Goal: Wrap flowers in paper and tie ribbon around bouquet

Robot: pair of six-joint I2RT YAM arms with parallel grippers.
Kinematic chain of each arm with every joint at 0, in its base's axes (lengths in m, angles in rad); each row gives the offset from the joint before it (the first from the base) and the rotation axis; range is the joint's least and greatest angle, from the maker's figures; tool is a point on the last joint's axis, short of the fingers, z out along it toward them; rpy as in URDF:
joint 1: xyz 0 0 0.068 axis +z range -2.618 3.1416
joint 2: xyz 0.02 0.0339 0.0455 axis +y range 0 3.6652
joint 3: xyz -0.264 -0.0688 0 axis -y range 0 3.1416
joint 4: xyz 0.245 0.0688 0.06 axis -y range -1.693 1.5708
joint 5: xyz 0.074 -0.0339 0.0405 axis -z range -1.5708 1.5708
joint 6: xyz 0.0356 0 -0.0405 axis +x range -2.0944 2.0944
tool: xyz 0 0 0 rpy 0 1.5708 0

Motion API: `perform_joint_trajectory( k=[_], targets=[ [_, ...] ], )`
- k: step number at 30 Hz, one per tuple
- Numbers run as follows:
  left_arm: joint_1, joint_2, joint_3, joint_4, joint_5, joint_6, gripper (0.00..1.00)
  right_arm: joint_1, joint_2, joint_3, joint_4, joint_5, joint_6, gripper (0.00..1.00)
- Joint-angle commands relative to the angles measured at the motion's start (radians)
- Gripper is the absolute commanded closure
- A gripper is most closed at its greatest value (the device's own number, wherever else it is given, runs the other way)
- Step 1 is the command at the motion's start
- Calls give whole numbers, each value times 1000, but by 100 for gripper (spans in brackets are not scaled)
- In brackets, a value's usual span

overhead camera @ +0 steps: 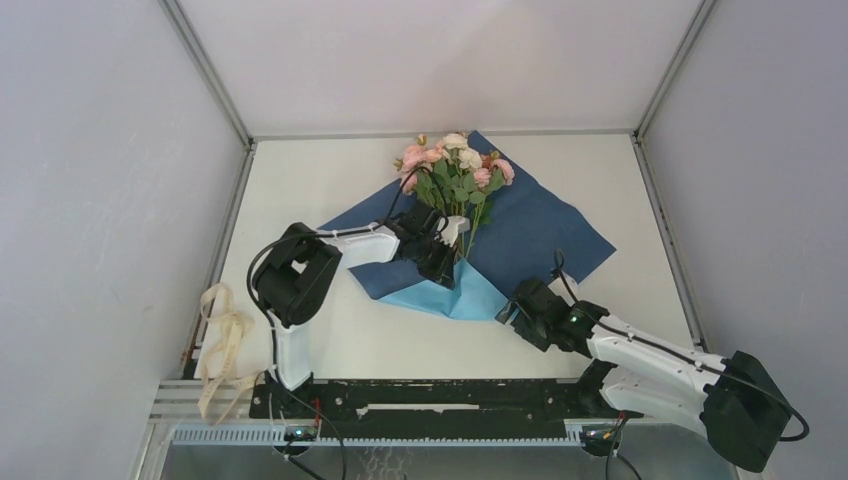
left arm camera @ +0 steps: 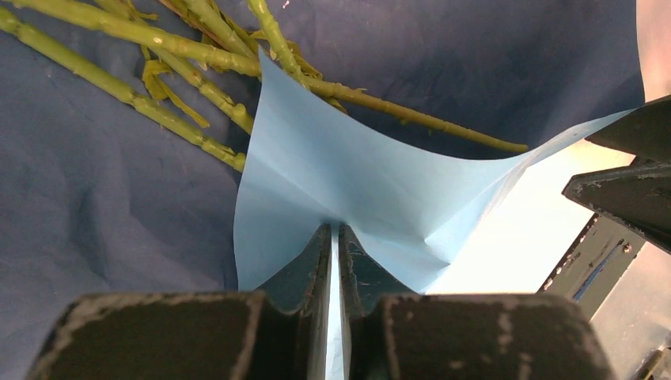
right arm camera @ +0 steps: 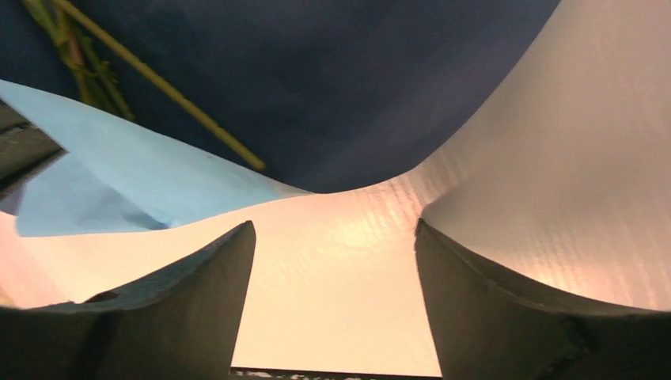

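Now we note: left gripper (left arm camera: 335, 237) pinches thin, creased paper (left arm camera: 356, 178), pale face up; right gripper (right arm camera: 334, 257) spread; knobbly flower stems (left arm camera: 119, 91) partly hidden.

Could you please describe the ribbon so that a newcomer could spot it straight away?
Start at the white table and go to its near left corner, left of the left arm's base. The ribbon lies there in loose loops, trailing off the table's edge. It is the only pale cream strip; the nearby cables are black.
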Motion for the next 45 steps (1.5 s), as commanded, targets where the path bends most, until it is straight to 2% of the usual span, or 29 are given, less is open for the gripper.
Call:
perform_joint_trajectory(
  k=[1, 4, 7, 9, 13, 19, 25, 30, 33, 38, 41, 45],
  targets=[
    [-2, -24, -26, 42, -30, -2, 88, 4, 15, -24, 13, 88, 132, 16],
    [-3, -31, -31, 44, -29, -2, 88, -8, 80, -24, 72, 103, 109, 18],
    [-2, -34, -35, 43, -34, 3, 88, -17, 143, -22, 97, 123, 89, 24],
    [-1, -43, -34, 33, -43, 14, 88, -19, 171, -23, 109, 136, 75, 35],
    [3, -94, -9, -29, -58, 45, 88, -19, 198, -22, 152, 144, 34, 65],
    [-4, -239, 61, -162, -23, 114, 82, -17, 165, -18, 147, 189, -13, 91],
    [-70, -287, 113, -230, 138, 129, 79, -1, 132, 22, 99, 240, -46, 98],
    [-89, -172, 176, -173, 206, 72, 78, 12, 142, 51, 87, 251, -70, 100],
    [-89, -64, 213, -109, 133, 43, 78, 23, 155, 73, 66, 268, -80, 100],
    [-78, 113, 309, -122, 71, 11, 79, 65, 170, 121, 9, 318, -97, 100],
    [-71, 150, 294, -130, 6, 11, 81, 95, 187, 164, -38, 363, -125, 100],
    [-63, 182, 259, -126, -14, 14, 81, 140, 251, 267, -117, 448, -209, 100]
  ],
)
